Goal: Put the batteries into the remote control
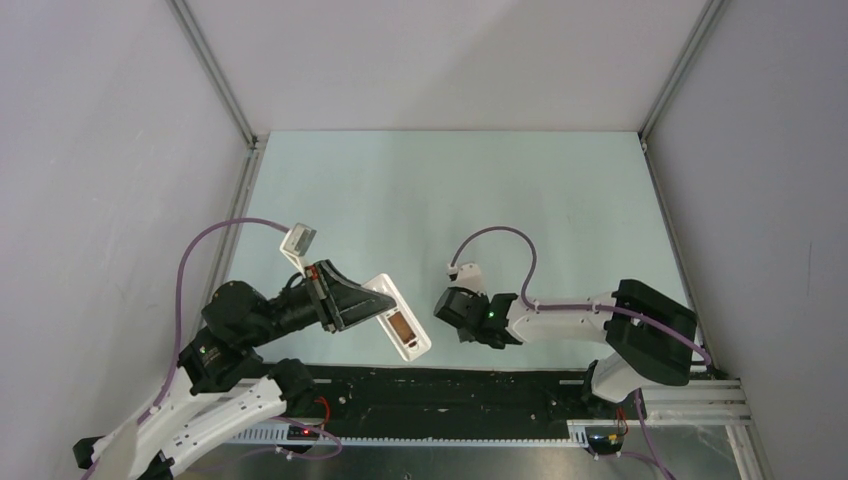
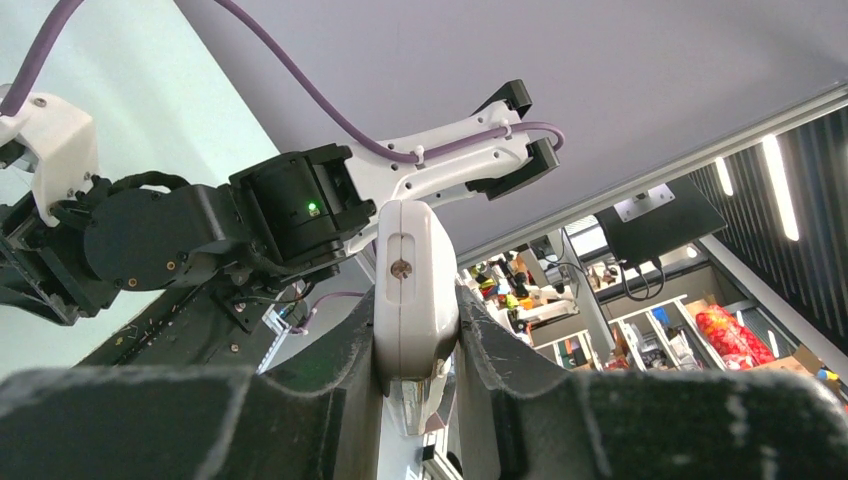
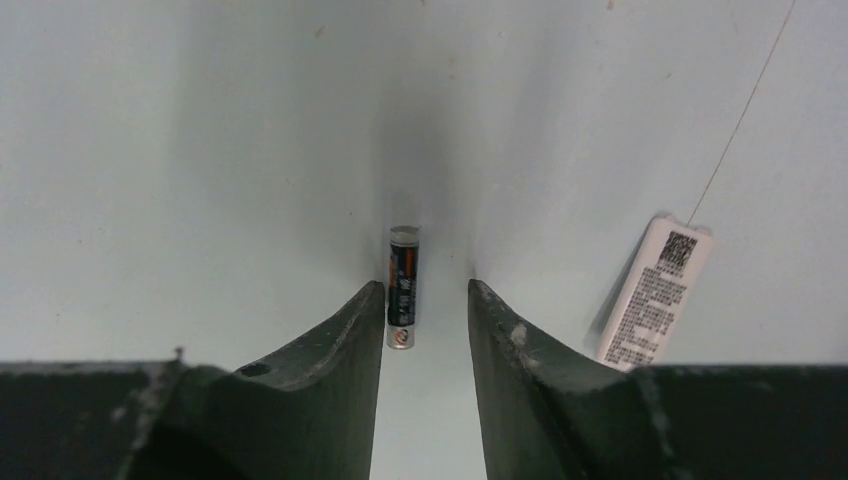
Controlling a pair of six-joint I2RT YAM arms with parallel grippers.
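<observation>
1. Nearest the arm bases, we see the left gripper (image 1: 362, 303) clamped tight on the remote control (image 2: 415, 290), its two fingers pressing the white body's sides and holding it off the table (image 1: 450, 190).
2. The remote control's free end juts out past the fingers, and a brownish recess shows on its upper face.
3. Just to the right of the remote control, the right gripper (image 3: 425, 290) points down at the table with its jaws parted, gripping nothing.
4. Between those jaws one battery (image 3: 403, 285) lies on the table, close against one finger and clear of the other.
5. Farther right of the remote control than the battery, we see a white labelled piece (image 3: 658, 292) lying flat.
</observation>
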